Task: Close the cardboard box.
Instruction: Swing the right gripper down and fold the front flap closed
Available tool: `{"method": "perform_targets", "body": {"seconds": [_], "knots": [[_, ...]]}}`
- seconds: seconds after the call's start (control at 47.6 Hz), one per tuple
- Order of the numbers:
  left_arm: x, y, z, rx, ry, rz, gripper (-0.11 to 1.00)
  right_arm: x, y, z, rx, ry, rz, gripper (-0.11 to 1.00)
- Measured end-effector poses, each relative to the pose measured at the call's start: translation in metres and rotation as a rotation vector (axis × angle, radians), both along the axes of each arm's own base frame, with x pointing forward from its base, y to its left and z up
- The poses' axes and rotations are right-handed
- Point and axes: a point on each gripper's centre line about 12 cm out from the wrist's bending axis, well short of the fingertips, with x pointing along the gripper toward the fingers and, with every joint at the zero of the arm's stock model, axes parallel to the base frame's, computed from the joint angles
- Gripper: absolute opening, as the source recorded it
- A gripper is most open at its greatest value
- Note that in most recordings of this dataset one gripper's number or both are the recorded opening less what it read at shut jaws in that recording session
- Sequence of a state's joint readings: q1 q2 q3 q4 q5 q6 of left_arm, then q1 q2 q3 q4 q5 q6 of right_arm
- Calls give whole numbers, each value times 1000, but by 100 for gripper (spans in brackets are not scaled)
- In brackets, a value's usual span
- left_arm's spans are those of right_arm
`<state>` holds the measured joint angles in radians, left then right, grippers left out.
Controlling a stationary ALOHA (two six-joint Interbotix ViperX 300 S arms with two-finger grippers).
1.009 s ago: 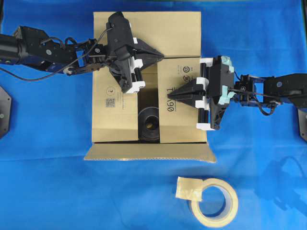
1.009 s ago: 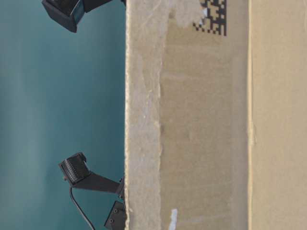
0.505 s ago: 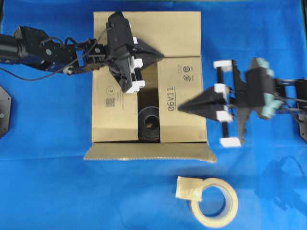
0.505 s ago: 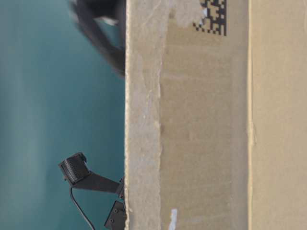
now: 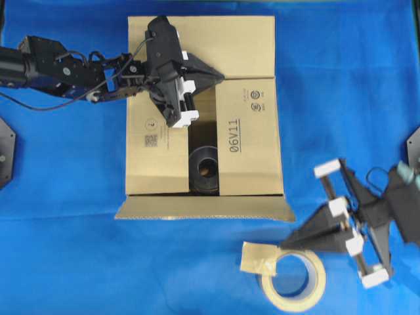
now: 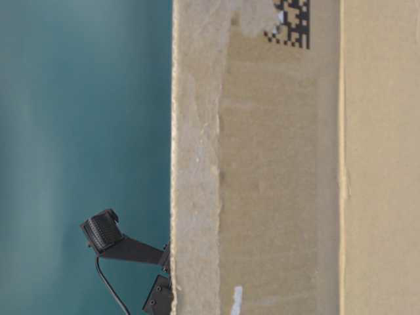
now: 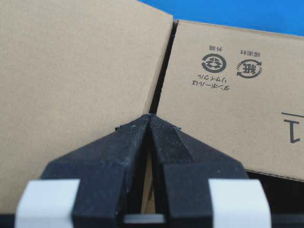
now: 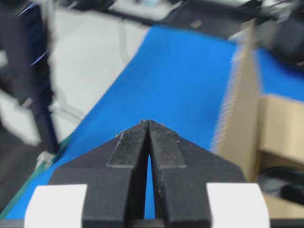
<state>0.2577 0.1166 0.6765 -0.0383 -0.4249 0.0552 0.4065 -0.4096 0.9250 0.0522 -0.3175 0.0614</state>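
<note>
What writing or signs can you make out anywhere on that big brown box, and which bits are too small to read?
"06V11", underlined, on the right top flap of the large brown cardboard box.
Two round recycling symbols with small Japanese print beneath, on the same flap: too small to read.
A circled mark and a small square code on the left top flap: not readable.
A black-and-white square code mark on the box's side: a pattern, no words.

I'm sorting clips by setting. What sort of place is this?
Probably a robotics lab bench: a blue cloth covers the table, two arms work over a cardboard box, a tape roll lies nearby, and blurred equipment frames stand beyond the table in the right wrist view.
</note>
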Motion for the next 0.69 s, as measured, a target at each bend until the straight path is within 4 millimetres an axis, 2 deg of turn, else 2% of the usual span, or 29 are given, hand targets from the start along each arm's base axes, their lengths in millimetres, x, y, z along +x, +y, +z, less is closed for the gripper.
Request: {"method": "perform_targets", "body": {"seconds": [0.189, 0.252, 0.463, 0.694], "knots": [[0, 0, -1, -2, 3, 1, 0, 3, 2, -32, -31, 90, 0, 0], [0, 0, 0, -2, 1, 1, 0, 3, 3, -35, -33, 98, -1, 0], [0, 0, -1, -2, 3, 1, 0, 5, -5, -33, -29, 93, -26, 0], [-1, 0, -1, -3, 4, 1, 0, 4, -44, -22, -14, 71, -142, 0]]}}
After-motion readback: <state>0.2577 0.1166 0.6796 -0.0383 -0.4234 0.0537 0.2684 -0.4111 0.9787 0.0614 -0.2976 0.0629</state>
